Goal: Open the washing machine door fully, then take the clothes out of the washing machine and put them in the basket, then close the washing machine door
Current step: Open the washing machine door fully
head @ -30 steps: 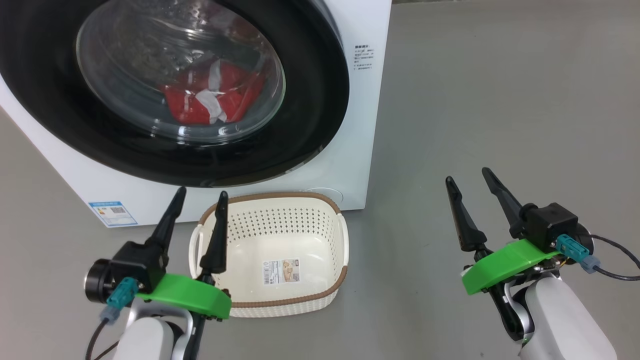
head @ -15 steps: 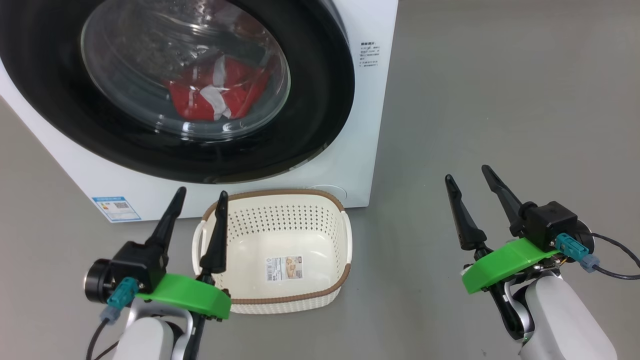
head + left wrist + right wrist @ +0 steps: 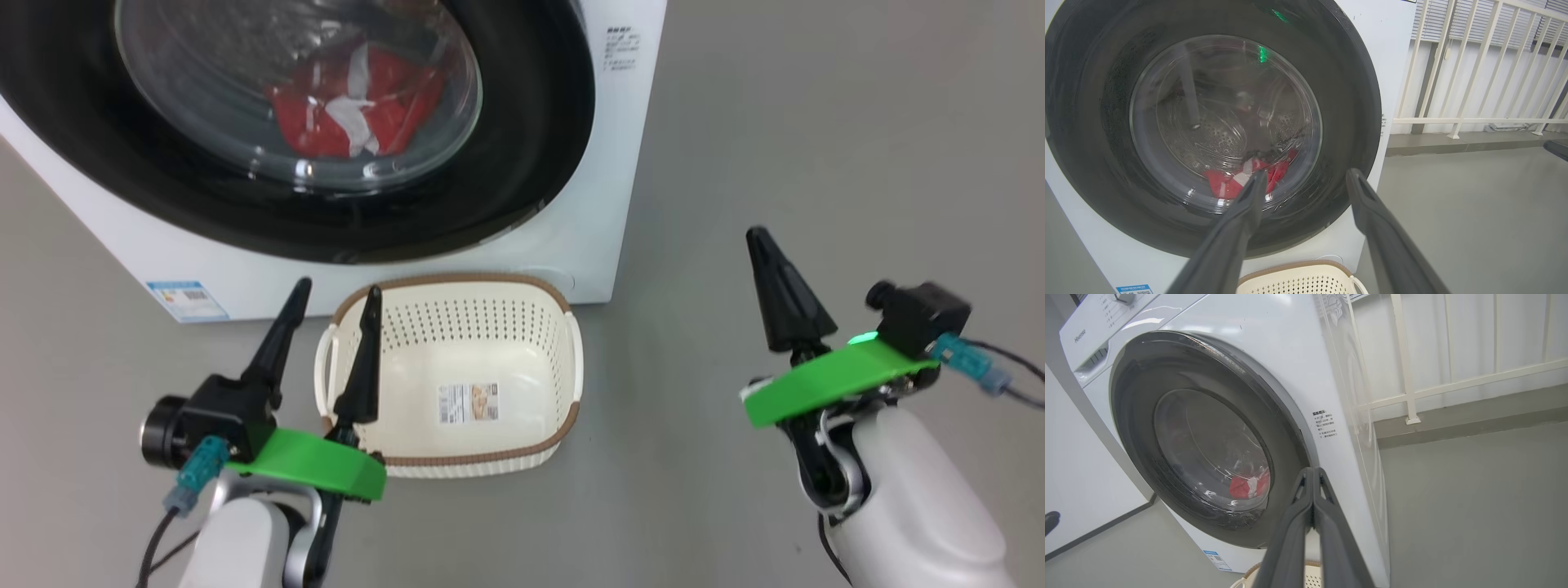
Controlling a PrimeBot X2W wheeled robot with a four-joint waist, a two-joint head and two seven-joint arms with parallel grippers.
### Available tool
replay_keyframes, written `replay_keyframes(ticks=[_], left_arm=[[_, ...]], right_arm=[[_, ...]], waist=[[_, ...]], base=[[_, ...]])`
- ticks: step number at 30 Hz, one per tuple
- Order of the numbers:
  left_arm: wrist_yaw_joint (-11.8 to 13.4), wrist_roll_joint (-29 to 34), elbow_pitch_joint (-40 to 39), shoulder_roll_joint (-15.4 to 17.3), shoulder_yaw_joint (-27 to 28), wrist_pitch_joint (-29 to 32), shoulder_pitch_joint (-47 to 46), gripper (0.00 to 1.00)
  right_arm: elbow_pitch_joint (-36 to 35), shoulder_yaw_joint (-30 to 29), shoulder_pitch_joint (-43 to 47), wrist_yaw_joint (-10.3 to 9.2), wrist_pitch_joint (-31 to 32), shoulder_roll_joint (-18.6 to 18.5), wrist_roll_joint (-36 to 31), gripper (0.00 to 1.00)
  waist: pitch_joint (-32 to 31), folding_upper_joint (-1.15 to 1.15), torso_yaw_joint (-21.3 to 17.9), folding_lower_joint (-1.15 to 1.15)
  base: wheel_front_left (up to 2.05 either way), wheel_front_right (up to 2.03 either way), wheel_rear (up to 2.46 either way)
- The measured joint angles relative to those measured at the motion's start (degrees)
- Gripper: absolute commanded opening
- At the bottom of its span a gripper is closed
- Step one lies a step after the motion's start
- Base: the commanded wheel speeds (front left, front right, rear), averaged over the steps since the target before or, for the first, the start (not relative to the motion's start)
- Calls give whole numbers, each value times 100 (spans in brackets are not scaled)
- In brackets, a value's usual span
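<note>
A: How are the jaws standing?

B: The left jaws are gaping wide, their two dark fingers [image 3: 277, 351] spread well apart and gripping nothing. The right jaws are pressing together, fingers [image 3: 784, 302] meeting at the tips with nothing between them. They are hanging over bare floor [image 3: 816, 122], off to the right of the machine.

A: And the door?

B: The washing machine door [image 3: 522, 163] is sitting shut against the washing machine [image 3: 629, 180]. The clothes [image 3: 384, 106] are lying inside, red and white, showing through the glass low down.

A: Where is the basket sitting?

B: The basket [image 3: 457, 327] is resting on the floor just in front of the machine, below the door, with a label sticker [image 3: 468, 403] showing on its bottom. In the head view one left finger is crossing its left rim; whether it is touching, I cannot tell.

A: What are the wrist views adding?

B: The left wrist view is looking between the spread fingers [image 3: 1237, 228] straight at the door [image 3: 1351, 102], with the clothes [image 3: 1224, 185] just above one fingertip and a pale railing [image 3: 1474, 81] standing to the right. The right wrist view is looking along the closed fingers [image 3: 1298, 522] and taking in the control panel [image 3: 1106, 318] at the machine's top. The head view is framing the door's lower part, the whole basket and the blue label [image 3: 186, 300].
</note>
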Motion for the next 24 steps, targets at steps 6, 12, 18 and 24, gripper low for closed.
replay_keyframes(ticks=[6, 12, 18, 24], left_arm=[[100, -1, -370, 0, -130, -19, -179, 100], [151, -52, -646, -1, -235, -26, -295, 100], [198, -49, -795, -2, -263, -40, -483, 100], [200, -49, -899, -7, -257, -41, -659, 100]], right_arm=[[86, 318, -558, 0, 0, -223, 1635, 0], [-41, 414, -1221, 0, 263, -641, 3289, 0], [-422, 549, -1830, -1, 805, -1024, 4443, 0], [-621, 637, -2270, -1, 1379, -1294, 5312, 0]], waist=[[347, 0, 75, 0], [754, 0, 162, 0], [1200, 0, 239, 0], [1624, 0, 329, 0]], base=[[0, 0, 0], [0, 0, 0], [0, 0, 0], [0, 0, 0]])
